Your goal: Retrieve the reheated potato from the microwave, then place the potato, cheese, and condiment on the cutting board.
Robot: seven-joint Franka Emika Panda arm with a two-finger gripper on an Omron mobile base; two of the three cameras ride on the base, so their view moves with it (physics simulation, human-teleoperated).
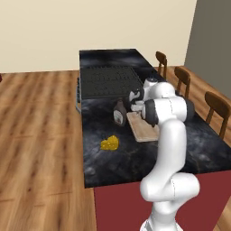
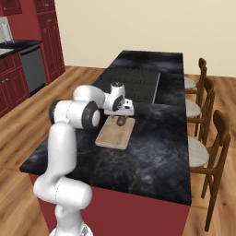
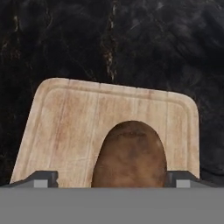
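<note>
I see a brown, rounded potato [image 3: 130, 155] lying on the tan cutting board [image 3: 70, 127]; my hand [image 3: 111, 178] is spread, fingertips either side. No readable labels on the condiment [image 1: 119, 113].

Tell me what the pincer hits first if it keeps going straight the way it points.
Probably the brown oval potato, lying between the open pincer tips on the light tan wooden cutting board; depth is hard to judge.

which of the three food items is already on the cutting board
The potato: it lies on the cutting board. The cheese and condiment bottle sit off it on the counter.
</note>
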